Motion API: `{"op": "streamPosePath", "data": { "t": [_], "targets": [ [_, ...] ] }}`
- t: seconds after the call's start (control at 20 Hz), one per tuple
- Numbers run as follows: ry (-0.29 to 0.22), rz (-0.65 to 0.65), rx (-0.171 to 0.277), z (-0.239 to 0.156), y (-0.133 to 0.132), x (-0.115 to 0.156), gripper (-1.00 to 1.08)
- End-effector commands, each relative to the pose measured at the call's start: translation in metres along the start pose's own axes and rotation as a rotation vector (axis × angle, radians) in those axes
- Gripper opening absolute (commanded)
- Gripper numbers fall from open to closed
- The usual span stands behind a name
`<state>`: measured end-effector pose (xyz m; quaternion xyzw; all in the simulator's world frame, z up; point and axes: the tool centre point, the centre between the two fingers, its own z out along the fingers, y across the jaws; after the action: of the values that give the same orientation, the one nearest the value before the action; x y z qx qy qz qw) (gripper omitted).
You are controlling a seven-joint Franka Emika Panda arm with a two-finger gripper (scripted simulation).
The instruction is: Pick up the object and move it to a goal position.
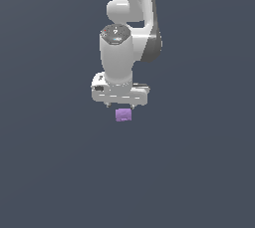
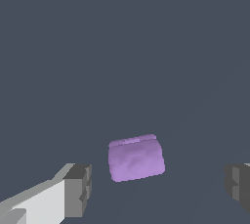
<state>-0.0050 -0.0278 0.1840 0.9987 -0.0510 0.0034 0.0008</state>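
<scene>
The object (image 1: 123, 115) is a small light-purple lumpy block on the dark grey floor, just below the white gripper (image 1: 121, 106) in the exterior view. In the wrist view the object (image 2: 135, 159) lies between the two fingers, with a clear gap on each side. The gripper (image 2: 157, 185) is open and empty; one grey fingertip (image 2: 78, 189) shows fully, the other is cut off by the picture's edge. Whether the fingers reach down to the block's level I cannot tell.
The white arm (image 1: 127, 33) rises above the gripper toward the exterior view's top. A plain dark grey floor (image 1: 199, 162) surrounds the block.
</scene>
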Motion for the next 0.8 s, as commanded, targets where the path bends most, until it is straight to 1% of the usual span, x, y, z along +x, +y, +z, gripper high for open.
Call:
{"op": "streamPosePath", "data": {
  "t": [0.0,0.35,0.75],
  "targets": [
    [-0.001,0.028,0.001,0.002,-0.001,-0.001,1.00],
    [-0.003,0.155,0.004,0.011,-0.002,-0.005,1.00],
    [-0.006,0.365,0.007,0.024,-0.004,-0.012,1.00]
  ]
}}
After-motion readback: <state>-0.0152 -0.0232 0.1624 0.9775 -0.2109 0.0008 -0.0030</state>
